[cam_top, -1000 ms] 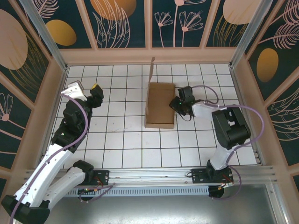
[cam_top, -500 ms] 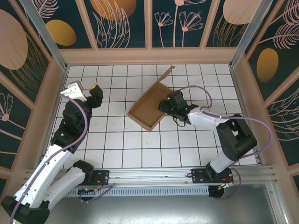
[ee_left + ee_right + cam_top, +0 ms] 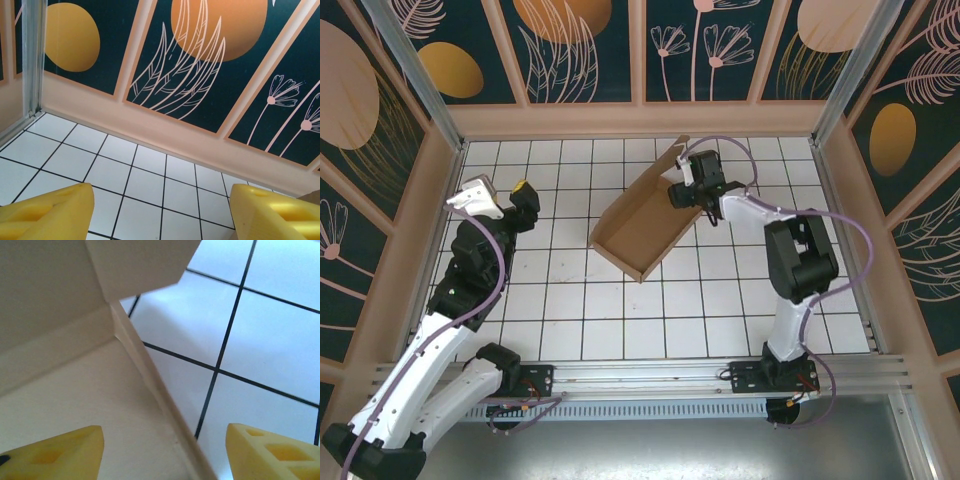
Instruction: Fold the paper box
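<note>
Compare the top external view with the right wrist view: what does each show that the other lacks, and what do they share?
Top external adds the paper box whole, skewed on the tiled table, and the left gripper well apart from it. Right wrist adds the close-up: the box's side wall running between the yellow fingers, and the corner crease under a flap. Both share the box, the tiled table and the open right gripper.

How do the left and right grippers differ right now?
The left gripper sits off to the left, apart from the paper box; the right gripper is at the box's far corner. Bare tiles lie between the left gripper's fingers; a box wall runs between the right gripper's. Both stand open, with yellow fingers.
</note>
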